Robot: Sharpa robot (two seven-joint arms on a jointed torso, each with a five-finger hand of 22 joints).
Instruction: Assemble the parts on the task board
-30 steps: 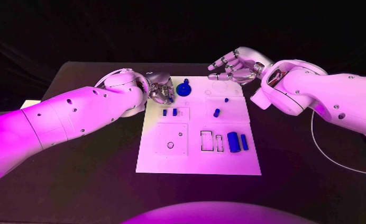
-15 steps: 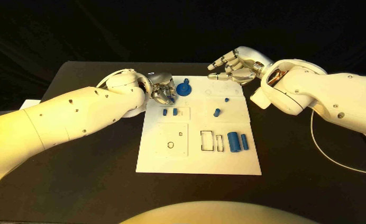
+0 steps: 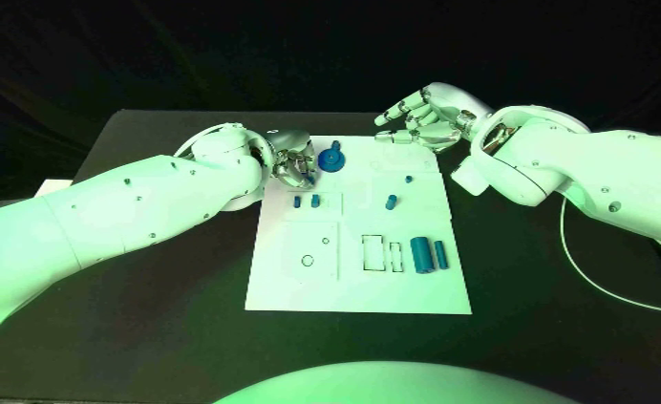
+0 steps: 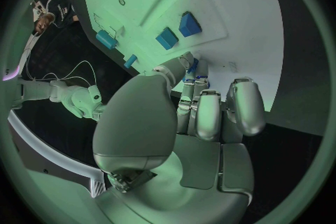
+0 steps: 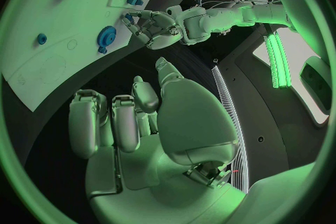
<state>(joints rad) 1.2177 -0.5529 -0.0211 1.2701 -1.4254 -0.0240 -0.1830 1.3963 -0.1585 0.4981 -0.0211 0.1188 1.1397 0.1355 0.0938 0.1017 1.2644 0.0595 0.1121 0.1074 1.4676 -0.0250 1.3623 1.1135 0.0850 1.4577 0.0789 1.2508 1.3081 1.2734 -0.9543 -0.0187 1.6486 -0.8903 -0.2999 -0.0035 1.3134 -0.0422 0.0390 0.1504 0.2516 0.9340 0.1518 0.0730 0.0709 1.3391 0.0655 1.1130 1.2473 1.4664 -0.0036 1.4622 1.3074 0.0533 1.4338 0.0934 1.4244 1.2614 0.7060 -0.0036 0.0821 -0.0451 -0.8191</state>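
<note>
Where the head view looks down on the black table (image 3: 165,328), the white task board (image 3: 361,280) lies at its middle. The left hand (image 3: 289,163) sits at the board's far left corner, fingers curled beside a blue gear (image 3: 330,160) with a small blue peg (image 3: 335,145) at its far side; whether the fingers touch the gear cannot be told. Two small blue blocks (image 3: 308,201) lie just near of that hand. A small blue pin (image 3: 408,179) and a short blue cylinder (image 3: 392,202) stand mid-board. Two long blue bars (image 3: 430,255) lie at the near right, next to outlined slots. The right hand (image 3: 424,123) hovers over the board's far edge, fingers spread and loosely bent, holding nothing.

Left wrist view: the left hand (image 4: 203,117) shows fingers curled together, tips at the board edge with a bit of blue between them; whether anything is held cannot be told. Two blue blocks (image 4: 178,31) stand beyond.

Right wrist view: the right hand (image 5: 133,123) has fingers apart, empty. The gear (image 5: 106,37) lies on the board (image 5: 42,28) by the left hand (image 5: 150,27).
</note>
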